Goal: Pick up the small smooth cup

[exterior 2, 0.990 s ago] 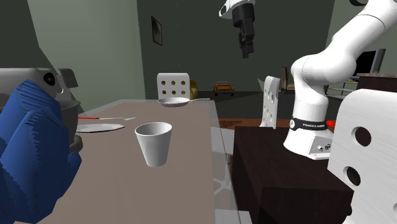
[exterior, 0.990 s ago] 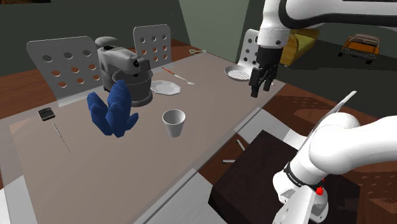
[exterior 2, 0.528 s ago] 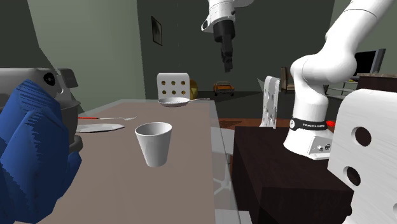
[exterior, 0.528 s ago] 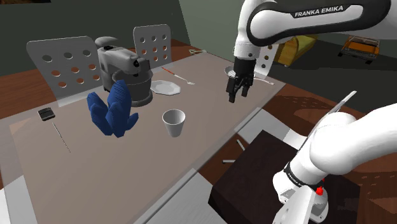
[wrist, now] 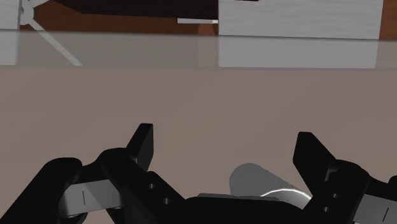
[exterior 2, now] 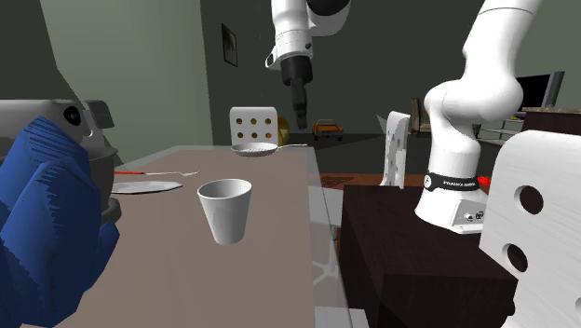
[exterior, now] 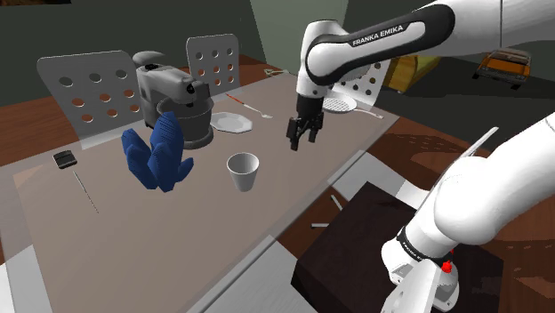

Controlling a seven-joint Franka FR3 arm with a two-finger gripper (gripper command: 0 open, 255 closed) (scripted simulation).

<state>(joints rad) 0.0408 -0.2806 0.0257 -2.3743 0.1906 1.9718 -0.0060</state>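
Observation:
A small smooth white cup [exterior: 243, 172] stands upright on the pale tabletop [exterior: 178, 222], near the middle. In the second exterior view the cup [exterior 2: 225, 210] is close to the camera. My black gripper [exterior: 302, 142] hangs above the table, to the shoulder view's right of the cup and a little farther back, pointing down. It is clear of the cup and holds nothing. In the second exterior view the gripper [exterior 2: 301, 116] is high above the table's far part. In the wrist view its two fingers stand wide apart around the gripper's middle [wrist: 226, 146], and part of the cup [wrist: 264, 184] shows low between them.
A grey appliance [exterior: 173, 107] and a blue ridged object [exterior: 158, 156] stand to the shoulder view's left of the cup. A plate [exterior: 233, 122], a round strainer [exterior: 336, 104] and a small black item [exterior: 64, 159] lie on the table. Perforated chairs [exterior: 213, 55] line the far side.
The arm has swung to the shoulder view's left and lower, bringing the gripper from beyond the table's edge to over the table nearer the cup. The fingers stayed open.

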